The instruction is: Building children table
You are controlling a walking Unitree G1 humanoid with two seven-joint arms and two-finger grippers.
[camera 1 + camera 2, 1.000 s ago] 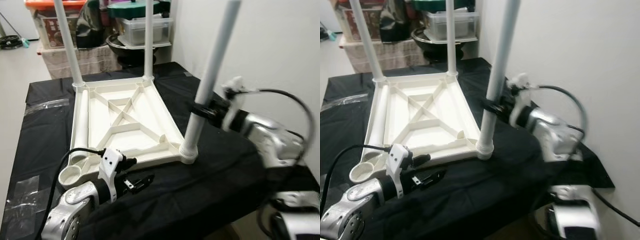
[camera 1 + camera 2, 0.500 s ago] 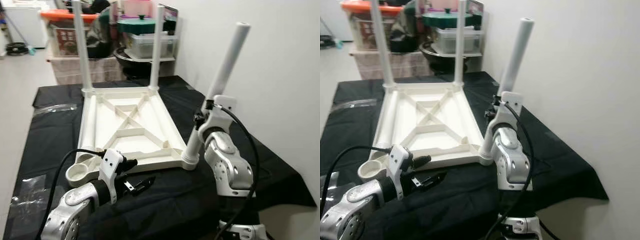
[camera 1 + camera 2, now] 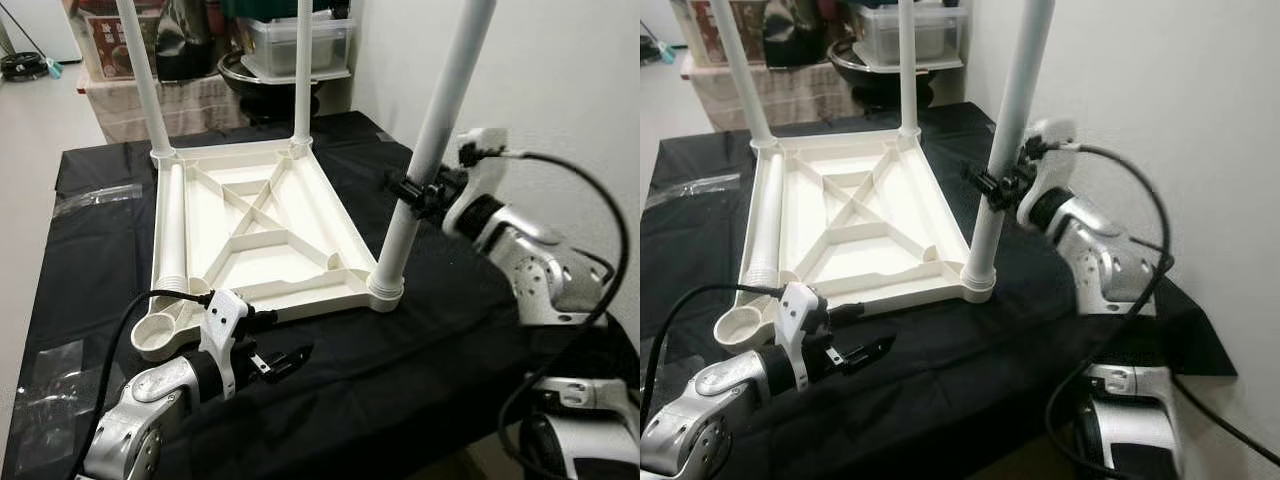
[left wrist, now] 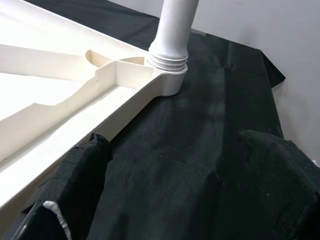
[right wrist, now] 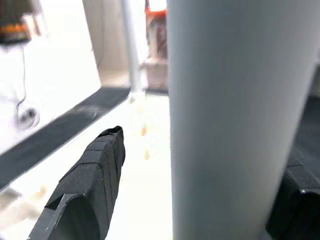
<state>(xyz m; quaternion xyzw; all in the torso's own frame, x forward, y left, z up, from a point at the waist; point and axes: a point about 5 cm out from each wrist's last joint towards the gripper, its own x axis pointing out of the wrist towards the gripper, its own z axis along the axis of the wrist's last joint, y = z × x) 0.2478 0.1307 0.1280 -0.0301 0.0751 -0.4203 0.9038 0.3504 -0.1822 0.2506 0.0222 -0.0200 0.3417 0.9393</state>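
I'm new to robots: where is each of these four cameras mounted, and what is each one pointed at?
Left eye view: on the head, looking down at the upturned white table on black cloth; both arms show.
Right eye view: the head's other eye, same scene.
Left wrist view: along the left gripper, toward the near leg's socket.
Right wrist view: along the right gripper, its fingers either side of the near leg.
Shared: that leg appears in all four.

table legs cut off at top edge, right tool half hidden behind near leg
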